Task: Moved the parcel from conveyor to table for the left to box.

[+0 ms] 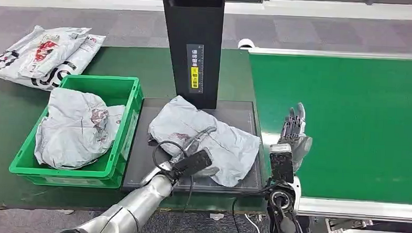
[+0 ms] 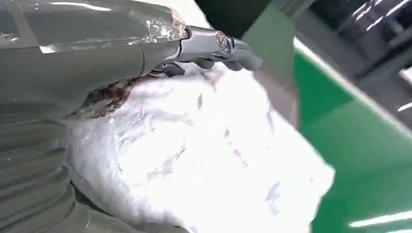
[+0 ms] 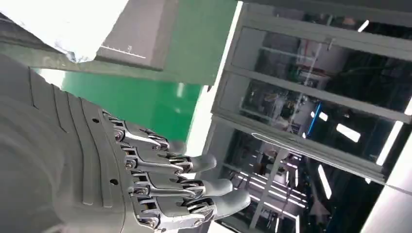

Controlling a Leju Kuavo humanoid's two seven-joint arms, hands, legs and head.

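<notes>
One crumpled grey poly-mailer parcel (image 1: 205, 137) lay on the dark scale pad (image 1: 139, 161). Your left hand (image 1: 191, 160) rested on it, grip unclear; right hand (image 1: 295, 133) empty, fingers extended. It looked soft, light, slippery; gather a fold.

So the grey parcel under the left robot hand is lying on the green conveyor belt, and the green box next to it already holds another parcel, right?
Not quite. The grey parcel under the left robot hand lies on the dark mat on the table, beside the conveyor belt, not on it; the head view shows this. The green box does already hold another parcel.
</notes>
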